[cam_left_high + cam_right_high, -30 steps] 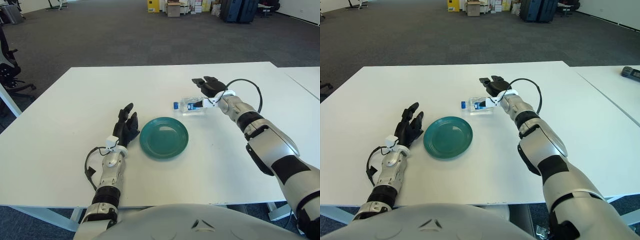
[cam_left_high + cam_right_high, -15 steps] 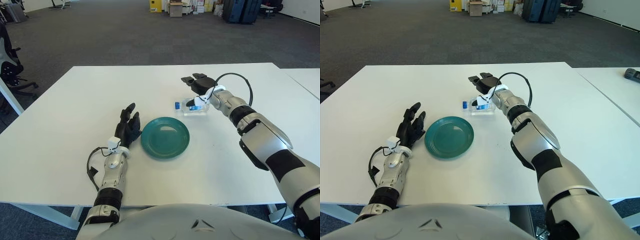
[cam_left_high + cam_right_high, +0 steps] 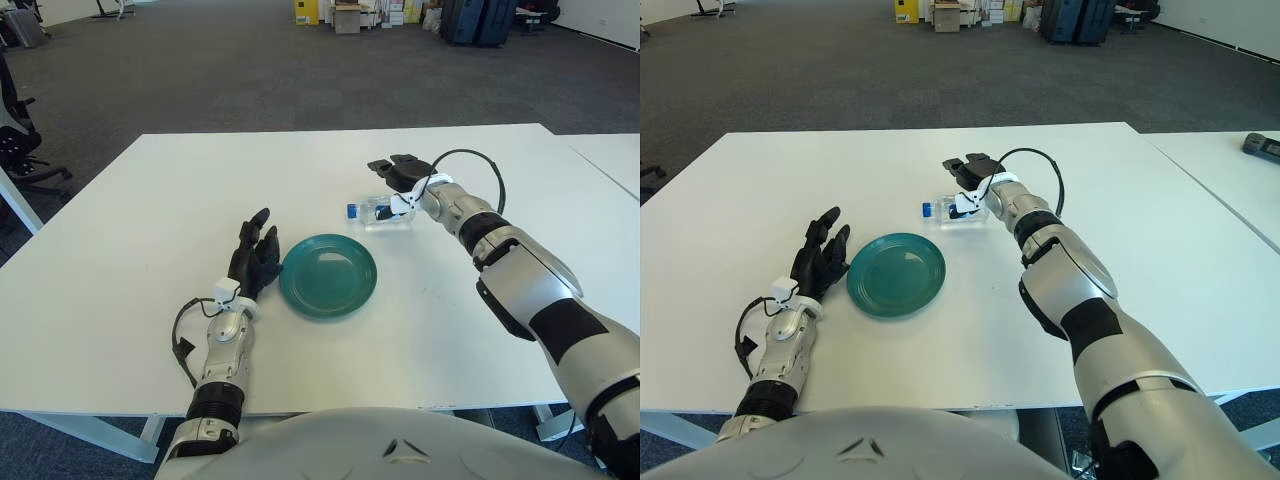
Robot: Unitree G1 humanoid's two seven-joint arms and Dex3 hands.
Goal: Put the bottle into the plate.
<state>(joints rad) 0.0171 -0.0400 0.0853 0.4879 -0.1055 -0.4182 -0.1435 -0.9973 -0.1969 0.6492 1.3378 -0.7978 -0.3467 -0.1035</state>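
Left eye view: white table (image 3: 120, 260), teal plate (image 3: 328, 275) near centre, flat on the top. Small clear water bottle (image 3: 378, 211) with blue cap, lying on its side just beyond the plate's far right edge, cap pointing left; apart from the plate, not in it. Right hand (image 3: 398, 176) reached in from the right, at the bottle's right end, black fingers (image 3: 383, 167) extended over and past it on the far side. Fingers are not closed on the bottle; the open hand hovers above the label end, no wrap. Black cable (image 3: 480, 165) looping above the right wrist. Left hand (image 3: 252, 257) just left of the plate, fingers straight and relaxed, pointing away, holding nothing. Office chair (image 3: 22, 140) at far left off the table, grey carpet behind.

Right eye view: same layout. Bottle (image 3: 952, 210) still clear of the plate (image 3: 896, 274) rim, on the table far right of it. Right hand (image 3: 970, 172) over the bottle's right end, thumb side above it, not gripping. Left hand (image 3: 820, 256) beside the plate's left edge, open. Dark object (image 3: 1262, 144) on the neighbouring table at far right.
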